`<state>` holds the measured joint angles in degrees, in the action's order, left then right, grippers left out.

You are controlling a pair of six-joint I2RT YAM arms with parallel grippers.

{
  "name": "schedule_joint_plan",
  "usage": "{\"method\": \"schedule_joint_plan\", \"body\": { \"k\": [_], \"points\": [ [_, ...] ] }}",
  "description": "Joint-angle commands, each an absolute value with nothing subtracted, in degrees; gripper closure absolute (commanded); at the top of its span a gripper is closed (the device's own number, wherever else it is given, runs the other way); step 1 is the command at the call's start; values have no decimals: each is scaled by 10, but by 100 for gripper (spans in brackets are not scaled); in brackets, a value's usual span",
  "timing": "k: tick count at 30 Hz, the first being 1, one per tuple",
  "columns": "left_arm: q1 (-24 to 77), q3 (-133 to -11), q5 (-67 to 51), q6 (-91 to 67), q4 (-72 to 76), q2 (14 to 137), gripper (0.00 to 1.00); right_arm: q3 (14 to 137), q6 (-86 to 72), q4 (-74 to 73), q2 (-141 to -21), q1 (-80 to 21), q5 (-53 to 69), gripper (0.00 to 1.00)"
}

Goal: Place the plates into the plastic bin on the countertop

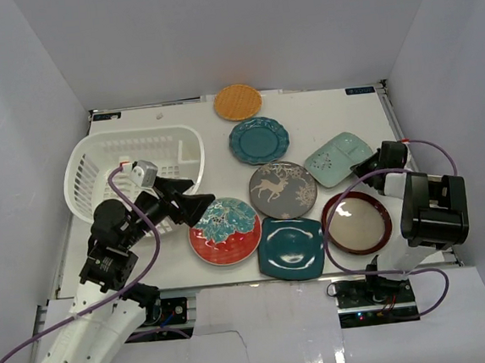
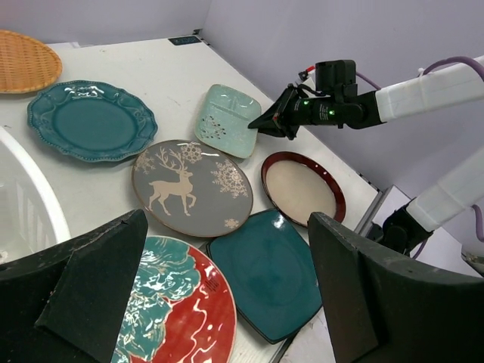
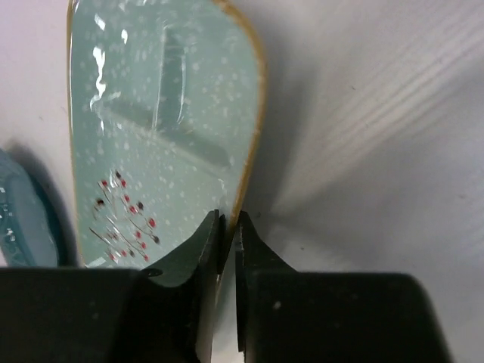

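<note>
Seven plates lie on the white countertop (image 1: 338,114): orange woven (image 1: 237,102), teal scalloped (image 1: 258,140), grey deer (image 1: 282,189), pale aqua (image 1: 337,159), red-rimmed floral (image 1: 224,231), dark teal square (image 1: 292,247) and maroon-rimmed cream (image 1: 357,222). The white plastic bin (image 1: 78,162) stands at the left and holds no plates. My left gripper (image 1: 198,204) is open and empty, hovering by the bin's right rim and the floral plate (image 2: 181,310). My right gripper (image 3: 229,223) is shut on the near rim of the pale aqua plate (image 3: 159,128).
Grey walls enclose the table on three sides. The bin's rim (image 2: 23,204) shows at the left of the left wrist view. The right arm (image 2: 423,91) reaches in from the right over the maroon plate (image 2: 302,189). Purple cables loop beside both arms.
</note>
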<state>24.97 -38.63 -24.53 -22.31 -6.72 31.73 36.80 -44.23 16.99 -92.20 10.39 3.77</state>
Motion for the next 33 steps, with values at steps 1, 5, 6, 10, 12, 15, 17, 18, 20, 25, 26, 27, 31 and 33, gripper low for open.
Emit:
{"method": "schedule_joint_plan", "body": {
  "k": [1,5,6,10,12,15,17,18,20,25,26,27,31,33],
  "points": [
    [252,-410,-225,-216,-74,319,2,386,-475,212,-919,106,35,92],
    [252,-422,-217,-217,-74,330,2,403,-471,236,-838,111,4,92],
    [253,-427,-218,-218,-73,332,2,412,-465,234,-799,110,3,92],
    [252,-459,-223,-225,-69,334,2,475,-435,208,-711,101,36,92],
    [252,-472,-220,-229,-65,327,2,519,-421,196,-677,74,54,92],
    [252,-482,-212,-240,-52,312,2,583,-398,173,-665,-5,67,92],
    [252,-493,-194,-247,-50,302,2,622,-384,159,-690,-95,63,92],
    [252,-493,-187,-249,-50,298,2,644,-380,156,-704,-123,62,92],
    [252,-509,-173,-255,-54,293,2,718,-364,145,-742,-179,62,92],
    [252,-549,-117,-258,-71,273,2,936,-308,106,-917,-350,55,92],
    [253,-554,-110,-258,-73,270,2,974,-300,93,-976,-368,56,92],
    [252,-557,-106,-256,-76,265,2,1012,-291,67,-1007,-402,61,92],
    [251,-571,-95,-253,-84,262,2,1219,-244,-26,-1160,-474,35,92],
    [252,-574,-96,-255,-91,263,2,1314,-229,-45,-1240,-501,21,92]
  ]
}}
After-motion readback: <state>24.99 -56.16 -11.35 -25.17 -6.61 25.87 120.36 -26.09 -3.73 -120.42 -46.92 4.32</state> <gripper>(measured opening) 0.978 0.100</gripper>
